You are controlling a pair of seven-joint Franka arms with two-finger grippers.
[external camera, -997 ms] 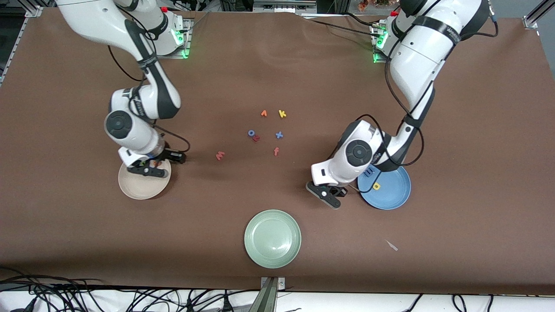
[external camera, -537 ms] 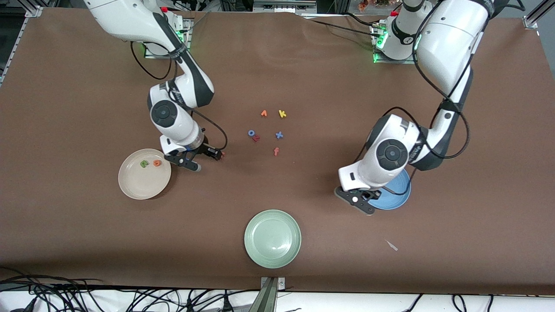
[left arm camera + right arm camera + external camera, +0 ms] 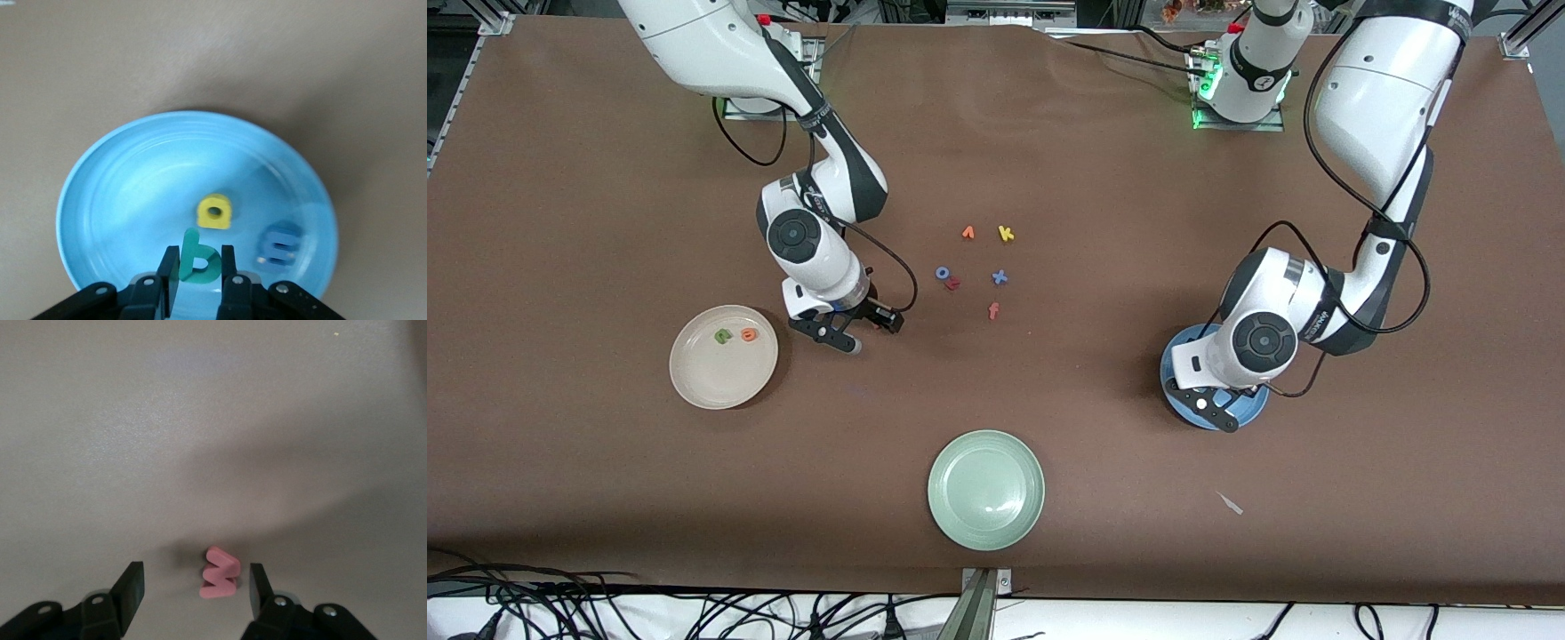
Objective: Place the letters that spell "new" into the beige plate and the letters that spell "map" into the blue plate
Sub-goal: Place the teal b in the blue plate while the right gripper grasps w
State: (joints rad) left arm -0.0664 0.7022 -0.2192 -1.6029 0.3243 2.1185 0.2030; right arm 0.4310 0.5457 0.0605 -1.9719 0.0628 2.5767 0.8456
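Note:
The blue plate [image 3: 133, 193] holds a yellow a [image 3: 213, 211] and a blue m [image 3: 280, 243]. My left gripper [image 3: 198, 252] hangs over this plate [image 3: 1169, 378], shut on the teal p [image 3: 197, 267]. The beige plate [image 3: 711, 378] carries the green n [image 3: 722, 336] and the orange e [image 3: 749, 334]. The pink w [image 3: 219, 573] lies on the brown table between the open fingers of my right gripper [image 3: 195, 570], closer to one finger. In the front view the right gripper [image 3: 860, 331] hides the w.
A pale green plate [image 3: 985, 489] sits near the table's front edge. Loose letters lie mid-table: orange v [image 3: 967, 233], yellow k [image 3: 1006, 234], blue o [image 3: 942, 273], blue x [image 3: 1000, 277], red-orange f [image 3: 993, 310]. A small scrap [image 3: 1232, 504] lies nearer the camera than the blue plate.
My right gripper left the beige plate, where the n and e now lie, and moved to straddle the w. My left gripper moved from beside the blue plate to over it.

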